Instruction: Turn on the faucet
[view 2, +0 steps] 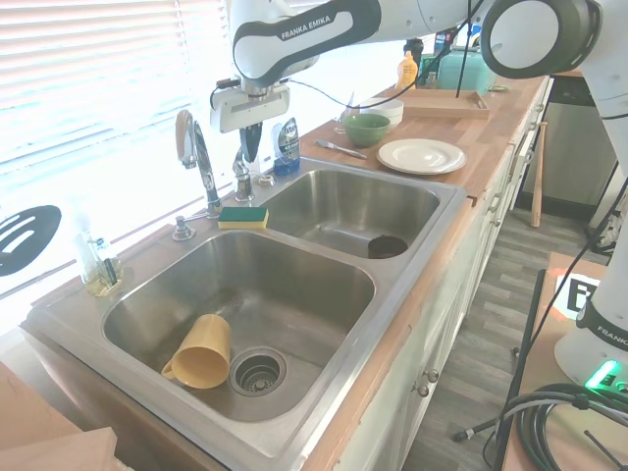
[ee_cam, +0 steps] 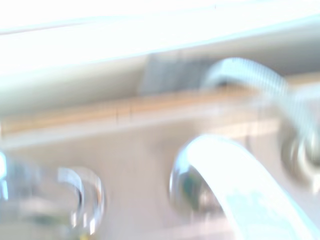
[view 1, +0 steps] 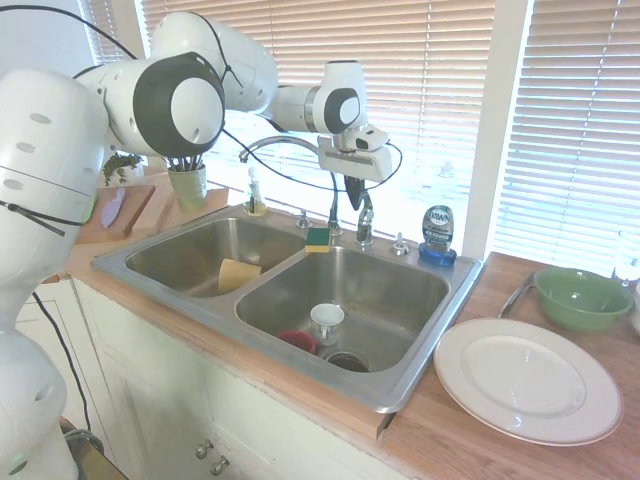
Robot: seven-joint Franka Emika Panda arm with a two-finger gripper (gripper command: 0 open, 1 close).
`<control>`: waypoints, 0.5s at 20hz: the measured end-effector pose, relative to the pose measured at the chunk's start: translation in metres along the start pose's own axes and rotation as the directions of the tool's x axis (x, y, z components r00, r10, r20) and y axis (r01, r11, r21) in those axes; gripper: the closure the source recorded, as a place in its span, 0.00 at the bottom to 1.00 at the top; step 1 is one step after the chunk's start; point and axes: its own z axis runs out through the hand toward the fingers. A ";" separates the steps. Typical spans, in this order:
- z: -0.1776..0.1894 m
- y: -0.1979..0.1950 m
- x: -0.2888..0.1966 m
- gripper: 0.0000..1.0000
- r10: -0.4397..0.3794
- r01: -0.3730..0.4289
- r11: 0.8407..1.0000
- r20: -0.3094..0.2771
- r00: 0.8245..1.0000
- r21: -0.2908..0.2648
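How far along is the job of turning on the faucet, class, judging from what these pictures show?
Done: the gripper has reached the faucet and hangs just above its lever handle, beside the blue soap bottle. In hand: lining up on the handle; whether the fingers touch it cannot be told. Left: moving the lever. No water shows at the spout, and the sink looks dry.

wooden counter [view 1: 480, 420], sink [view 1: 420, 345], plate [view 1: 527, 378], bowl [view 1: 581, 297]
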 end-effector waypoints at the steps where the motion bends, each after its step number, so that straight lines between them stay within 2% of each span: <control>1: -0.001 -0.001 0.002 1.00 0.002 -0.001 1.000 -0.015 1.000 0.021; 10: 0.000 0.007 -0.002 1.00 0.002 0.002 0.997 -0.050 0.999 0.073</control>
